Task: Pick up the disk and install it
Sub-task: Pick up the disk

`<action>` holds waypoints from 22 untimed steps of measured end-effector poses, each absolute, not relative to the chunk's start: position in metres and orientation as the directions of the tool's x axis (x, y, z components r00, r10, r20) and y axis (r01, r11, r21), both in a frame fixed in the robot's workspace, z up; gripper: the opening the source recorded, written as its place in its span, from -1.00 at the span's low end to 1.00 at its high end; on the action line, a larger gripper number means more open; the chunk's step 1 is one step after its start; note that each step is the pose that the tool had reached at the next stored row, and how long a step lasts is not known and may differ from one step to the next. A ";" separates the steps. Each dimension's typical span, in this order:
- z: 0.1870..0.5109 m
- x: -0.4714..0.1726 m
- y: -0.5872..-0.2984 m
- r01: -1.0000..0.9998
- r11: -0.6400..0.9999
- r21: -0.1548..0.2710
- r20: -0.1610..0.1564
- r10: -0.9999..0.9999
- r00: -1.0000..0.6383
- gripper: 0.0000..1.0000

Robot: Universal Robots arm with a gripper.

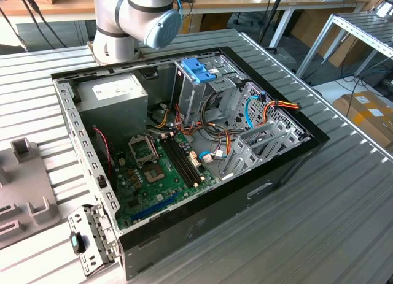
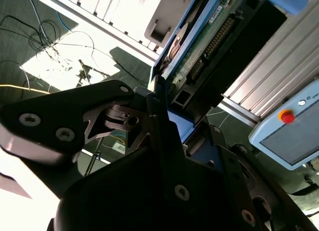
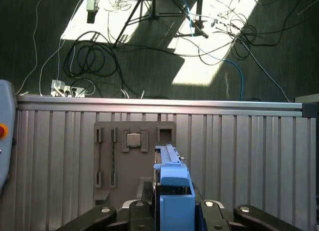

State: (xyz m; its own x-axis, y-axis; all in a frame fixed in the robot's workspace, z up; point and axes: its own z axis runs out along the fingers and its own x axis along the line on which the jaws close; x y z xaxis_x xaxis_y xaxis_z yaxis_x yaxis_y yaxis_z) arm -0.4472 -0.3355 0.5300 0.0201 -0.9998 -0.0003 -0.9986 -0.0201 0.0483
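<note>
My gripper is shut on the disk, which stands on edge between the fingers with its blue carrier rail facing the first wrist view. The disk hangs above the grey fixture plate on the ribbed table. In the second wrist view the disk shows its green circuit board and blue rails, clamped between the dark gripper fingers. The open computer case lies on the table in the exterior view, with a metal drive cage and light-blue latch at its far side.
Inside the case are a grey power-supply box, the green motherboard and loose cables. The grey fixture tray sits at the exterior view's left. A teach pendant lies on the table. A small chip rests in the fixture.
</note>
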 end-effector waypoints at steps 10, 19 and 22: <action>0.530 -0.442 -0.335 -0.999 -0.020 0.048 0.000 -1.000 0.020 -0.26; 0.530 -0.436 -0.335 -0.999 -0.020 0.048 0.000 -1.000 0.020 -0.26; 0.530 -0.434 -0.335 -0.999 -0.020 0.048 0.000 -1.000 0.020 -0.26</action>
